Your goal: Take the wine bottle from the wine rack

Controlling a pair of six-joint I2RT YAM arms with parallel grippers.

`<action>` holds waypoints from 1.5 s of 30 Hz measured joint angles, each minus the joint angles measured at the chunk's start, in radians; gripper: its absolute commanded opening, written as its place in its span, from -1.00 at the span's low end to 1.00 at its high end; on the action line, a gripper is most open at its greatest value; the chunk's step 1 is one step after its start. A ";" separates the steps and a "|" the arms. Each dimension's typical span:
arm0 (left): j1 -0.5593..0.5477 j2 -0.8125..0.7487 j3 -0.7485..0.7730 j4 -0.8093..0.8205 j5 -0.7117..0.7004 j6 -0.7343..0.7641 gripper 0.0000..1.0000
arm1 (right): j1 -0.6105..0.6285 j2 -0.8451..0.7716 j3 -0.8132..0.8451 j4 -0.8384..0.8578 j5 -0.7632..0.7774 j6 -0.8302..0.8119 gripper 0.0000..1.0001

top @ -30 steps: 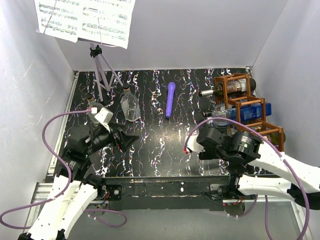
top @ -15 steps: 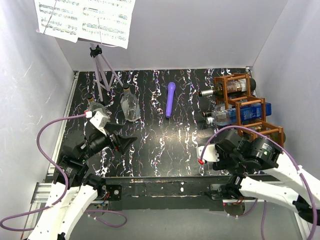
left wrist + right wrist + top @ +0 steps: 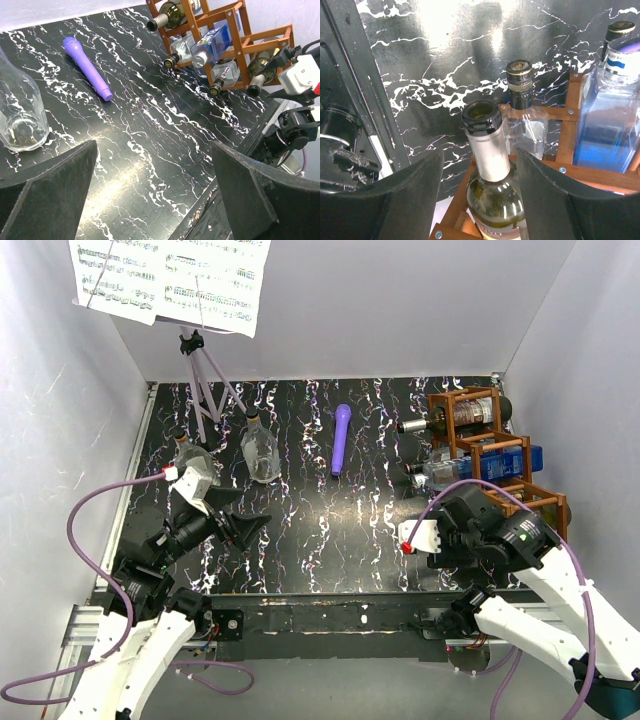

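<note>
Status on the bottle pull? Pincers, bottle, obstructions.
Left pincer open, empty. Right pincer open, straddling white-foiled neck of green glass wine bottle, not clamped. Bottle lying in reddish-brown wooden rack. Clear glass bottle close alongside.

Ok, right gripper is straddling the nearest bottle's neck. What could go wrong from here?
1. The right gripper shows gaps on both sides of the wine bottle's smooth neck. A grip this near the mouth might slip as the bottle is pulled.
2. The clear bottle lies close beside the gripper, so closing or pulling could knock it.
3. Nothing braces the wine rack. The left gripper hangs open far from it, so the rack may drag along.
</note>
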 measured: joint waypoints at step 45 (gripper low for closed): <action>0.000 -0.026 0.000 0.001 -0.014 0.000 0.96 | -0.185 -0.086 -0.236 0.253 0.016 -0.163 0.08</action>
